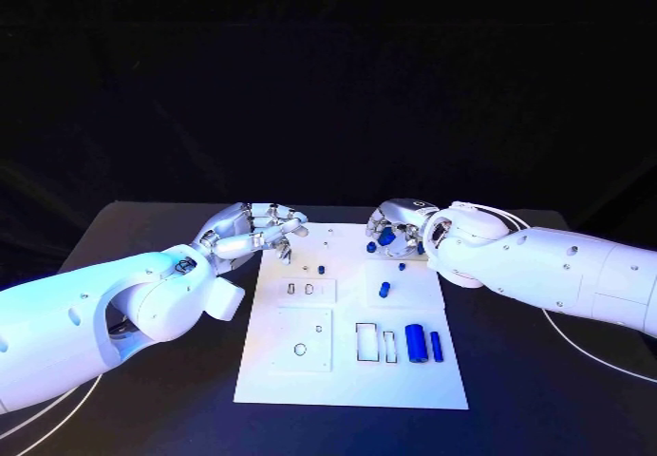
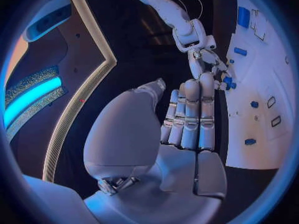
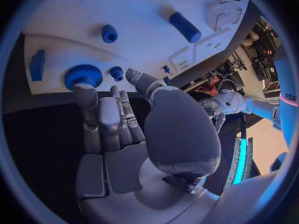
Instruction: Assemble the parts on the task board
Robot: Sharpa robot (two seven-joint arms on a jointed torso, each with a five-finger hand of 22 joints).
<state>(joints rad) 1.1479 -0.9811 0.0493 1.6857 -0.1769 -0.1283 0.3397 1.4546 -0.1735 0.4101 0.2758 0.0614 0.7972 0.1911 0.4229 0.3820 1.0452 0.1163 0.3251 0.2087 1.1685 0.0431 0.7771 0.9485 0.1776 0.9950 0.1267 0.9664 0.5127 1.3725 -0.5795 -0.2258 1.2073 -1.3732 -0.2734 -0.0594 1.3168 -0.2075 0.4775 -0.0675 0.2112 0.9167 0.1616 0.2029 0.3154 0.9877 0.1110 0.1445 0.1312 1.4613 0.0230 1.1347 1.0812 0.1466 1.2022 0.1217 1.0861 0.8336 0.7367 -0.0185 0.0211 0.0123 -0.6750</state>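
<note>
The white task board [image 1: 349, 380] lies in the middle of the table. My left hand [image 1: 260, 228] hovers at its far left corner, fingers straight and side by side, thumb apart, holding nothing [image 2: 187, 119]. My right hand [image 1: 397, 226] is over the far right part of the board, its fingers [image 3: 102, 114] bent downward. One fingertip touches a blue ridged round knob [image 3: 83, 76] [image 1: 387, 239], and the thumb stays clear of it. A small blue stud [image 3: 116, 73] stands beside the knob. A blue cylinder [image 1: 415, 342] and a thin blue bar [image 1: 437, 346] lie at the board's right.
More small blue pieces [image 1: 384, 289] [image 1: 402, 266] sit on the board's right half. Rectangular and oval slots [image 1: 367, 342] [image 1: 300, 350] open in its near half. Black table [image 1: 548, 399] surrounds the board, and white cables [image 1: 603, 366] run along it by both arms.
</note>
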